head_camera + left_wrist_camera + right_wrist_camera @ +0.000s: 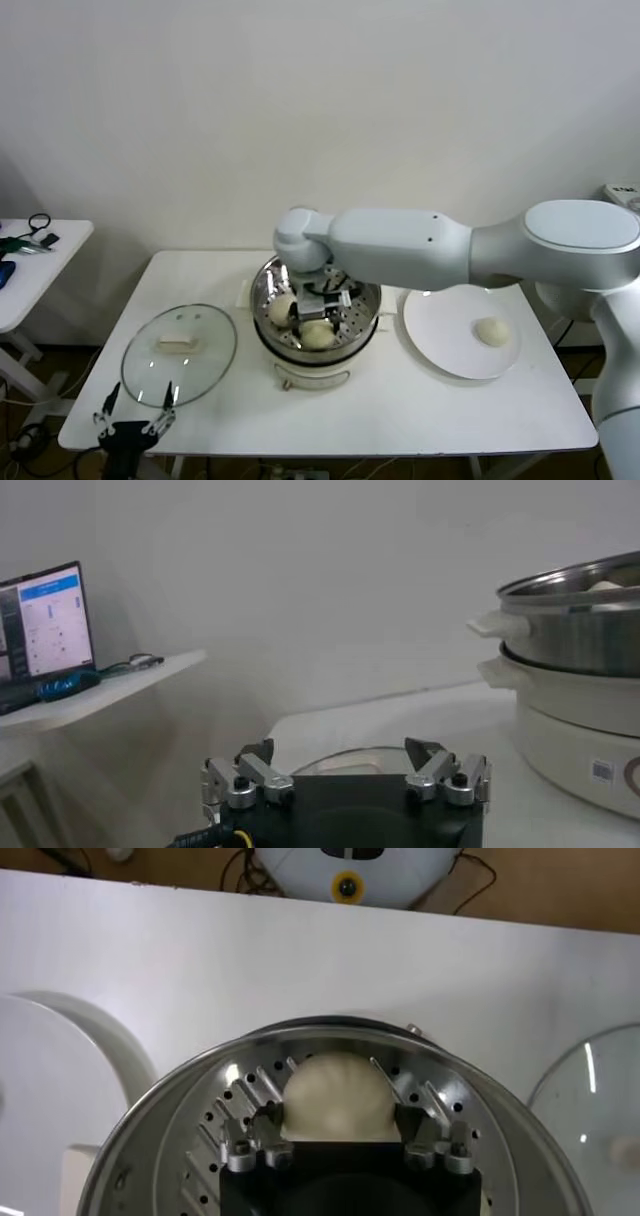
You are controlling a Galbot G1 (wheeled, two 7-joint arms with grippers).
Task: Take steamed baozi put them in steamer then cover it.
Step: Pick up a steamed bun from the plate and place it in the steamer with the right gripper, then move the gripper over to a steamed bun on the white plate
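White tabletop (pixel 400 400) carries the steamer (pixel 315 352), a white plate (pixel 440 345) with one baozi (pixel 491 331), and the glass cover (pixel 179 353) lying flat. Inside the steamer the right gripper (pixel 338 1113) is spread around a bun (pixel 335 1098), its fingers just beside it. The left gripper (pixel 345 770) is held open near the cover.

White rectangular bench (pixel 400 420), set against a pale wall. Resting directly on it: glass cover (pixel 179 353) flat toward the left edge, steamer (pixel 316 330) (cream base, steel pot) at the middle, round white plate (pixel 450 345) to the right, just beside the pot. Second small bench (pixel 40 270) well apart, far left.
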